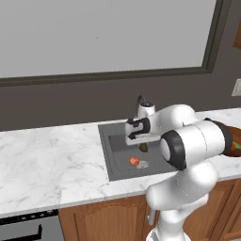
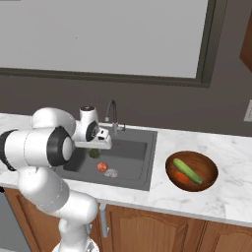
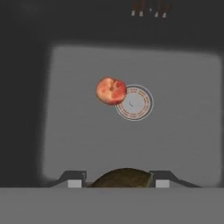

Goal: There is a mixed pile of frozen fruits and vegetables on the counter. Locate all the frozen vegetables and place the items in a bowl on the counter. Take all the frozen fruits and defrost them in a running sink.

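My gripper (image 3: 118,180) hangs over the dark grey sink (image 1: 117,141), shut on the dark olive-green round fruit (image 3: 123,177), which sits between the two fingertips. From the sides the same fruit (image 1: 143,148) (image 2: 94,153) shows just under the hand, above the basin floor. The red apple (image 3: 111,91) (image 1: 134,161) (image 2: 102,167) lies on the sink floor, touching the round metal drain (image 3: 134,103). On the counter to the right, the reddish-brown bowl (image 2: 209,165) holds the green cucumber (image 2: 187,171) and the orange carrot (image 2: 180,177).
The curved grey faucet (image 2: 112,113) (image 1: 140,100) stands at the back of the sink, just behind the hand. White marble counter (image 1: 47,155) stretches to the left of the basin. A dark wall and a large window frame rise behind it.
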Controlling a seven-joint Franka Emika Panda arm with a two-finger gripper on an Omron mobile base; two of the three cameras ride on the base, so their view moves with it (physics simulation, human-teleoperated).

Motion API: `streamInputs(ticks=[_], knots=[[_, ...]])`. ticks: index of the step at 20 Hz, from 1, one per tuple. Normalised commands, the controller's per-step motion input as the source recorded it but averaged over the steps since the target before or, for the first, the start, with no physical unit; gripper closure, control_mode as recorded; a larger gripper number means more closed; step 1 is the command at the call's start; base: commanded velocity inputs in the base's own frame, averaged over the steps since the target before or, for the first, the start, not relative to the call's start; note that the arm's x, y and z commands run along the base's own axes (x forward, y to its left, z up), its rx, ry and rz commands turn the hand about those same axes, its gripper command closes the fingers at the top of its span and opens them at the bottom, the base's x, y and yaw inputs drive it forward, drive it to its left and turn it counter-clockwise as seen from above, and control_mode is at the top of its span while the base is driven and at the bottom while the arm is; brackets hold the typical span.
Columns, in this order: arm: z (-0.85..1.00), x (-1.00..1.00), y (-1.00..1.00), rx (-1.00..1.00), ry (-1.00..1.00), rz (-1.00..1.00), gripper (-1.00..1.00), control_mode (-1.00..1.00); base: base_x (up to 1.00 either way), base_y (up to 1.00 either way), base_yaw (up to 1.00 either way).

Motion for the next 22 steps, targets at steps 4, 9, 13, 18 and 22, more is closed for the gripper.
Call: streamInputs(ticks=[4,9,13,18,22], knots=[[-0.35,0.11,-0.36,0.00,-0.04,0.01,1.00,-1.00,0.00,0.00,0.00],[-0.33,0.11,-0.39,0.00,-0.07,0.01,1.00,-1.00,0.00,0.00,0.00],[-0.32,0.11,-0.36,0.00,-0.10,0.01,1.00,-1.00,0.00,0.00,0.00],[-0.37,0.11,-0.32,0.00,-0.09,0.01,1.00,-1.00,0.00,0.00,0.00],[-0.38,0.10,-0.21,0.00,-0.05,0.01,1.00,-1.00,0.00,0.00,0.00]])
